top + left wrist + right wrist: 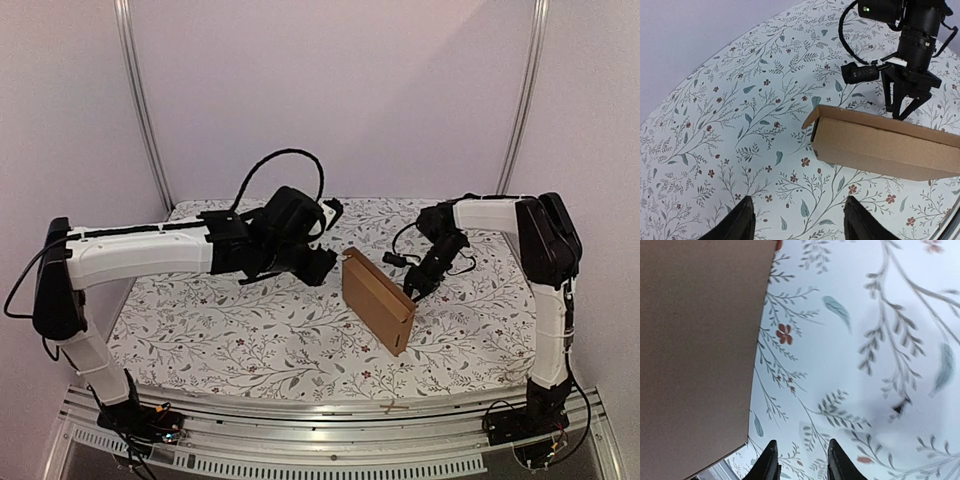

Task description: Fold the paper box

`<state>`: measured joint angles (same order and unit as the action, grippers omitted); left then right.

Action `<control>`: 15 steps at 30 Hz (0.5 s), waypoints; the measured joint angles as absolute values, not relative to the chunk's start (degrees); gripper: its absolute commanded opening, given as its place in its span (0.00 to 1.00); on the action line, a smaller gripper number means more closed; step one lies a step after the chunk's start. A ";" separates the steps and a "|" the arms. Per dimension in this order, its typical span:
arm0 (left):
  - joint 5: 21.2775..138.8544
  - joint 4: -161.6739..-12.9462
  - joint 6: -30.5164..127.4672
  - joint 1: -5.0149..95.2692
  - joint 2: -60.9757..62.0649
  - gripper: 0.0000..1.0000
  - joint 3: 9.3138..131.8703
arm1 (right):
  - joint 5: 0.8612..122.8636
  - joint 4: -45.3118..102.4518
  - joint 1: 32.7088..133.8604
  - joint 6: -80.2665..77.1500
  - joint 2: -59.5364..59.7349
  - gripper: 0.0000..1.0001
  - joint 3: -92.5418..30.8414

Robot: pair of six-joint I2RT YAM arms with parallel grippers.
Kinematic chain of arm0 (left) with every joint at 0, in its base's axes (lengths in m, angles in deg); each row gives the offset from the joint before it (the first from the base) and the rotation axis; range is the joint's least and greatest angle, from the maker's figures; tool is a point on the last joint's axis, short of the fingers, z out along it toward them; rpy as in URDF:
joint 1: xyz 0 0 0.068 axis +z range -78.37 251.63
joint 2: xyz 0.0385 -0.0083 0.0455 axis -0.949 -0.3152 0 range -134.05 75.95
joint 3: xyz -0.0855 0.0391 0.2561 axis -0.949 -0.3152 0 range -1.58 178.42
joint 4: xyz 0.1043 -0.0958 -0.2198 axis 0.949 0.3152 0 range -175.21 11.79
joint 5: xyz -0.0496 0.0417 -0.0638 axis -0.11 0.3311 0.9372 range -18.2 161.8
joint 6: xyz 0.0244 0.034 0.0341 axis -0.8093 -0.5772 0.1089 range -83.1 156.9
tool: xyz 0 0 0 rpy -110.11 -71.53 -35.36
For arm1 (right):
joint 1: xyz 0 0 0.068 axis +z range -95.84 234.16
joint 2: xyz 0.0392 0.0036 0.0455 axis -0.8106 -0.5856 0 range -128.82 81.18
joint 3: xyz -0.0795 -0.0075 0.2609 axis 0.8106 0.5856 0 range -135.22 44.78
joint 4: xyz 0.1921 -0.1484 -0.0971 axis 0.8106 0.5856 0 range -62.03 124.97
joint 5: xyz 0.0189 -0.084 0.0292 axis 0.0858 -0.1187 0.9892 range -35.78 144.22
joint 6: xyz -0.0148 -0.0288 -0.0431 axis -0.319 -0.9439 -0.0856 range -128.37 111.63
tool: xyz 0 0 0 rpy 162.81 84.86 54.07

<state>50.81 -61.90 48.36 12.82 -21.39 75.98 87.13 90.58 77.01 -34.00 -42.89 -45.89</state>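
**Paper box (378, 298) on edge between both grippers, neither touching it**

Floral tablecloth (230, 330) shows open room on both sides of the box. The box stands mid-table, long axis running diagonally from far-left to near-right. My left gripper (800, 222) faces one broad face, spread wide and empty. The right gripper (411, 292) is nearer, just beside the opposite face, with fingers (767, 465) slightly parted and pinching nothing. I'd judge the right arm has the shorter reach.

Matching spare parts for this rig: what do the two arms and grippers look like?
The left arm and right arm: white links, black joints, black cables looping at the wrists. The left gripper and right gripper: two black tapering fingers each.
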 measured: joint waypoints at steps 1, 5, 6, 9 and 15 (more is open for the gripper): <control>52.08 -60.37 46.41 13.98 -21.83 0.61 78.67 | 86.73 90.43 76.16 -34.55 -41.51 0.40 -45.34; 58.92 -56.30 39.55 18.48 -25.56 0.62 88.99 | 85.29 90.54 73.47 -37.02 -34.10 0.53 -43.00; 60.23 -55.64 38.46 19.31 -26.66 0.62 90.56 | 84.88 90.28 72.86 -37.96 -31.66 0.57 -42.35; 64.95 -52.63 34.74 21.89 -31.27 0.63 96.27 | 84.37 89.67 72.05 -40.58 -23.66 0.89 -39.49; 71.44 -46.27 29.06 23.14 -40.45 0.56 105.75 | 85.16 81.10 71.17 -40.58 -0.62 0.99 -27.66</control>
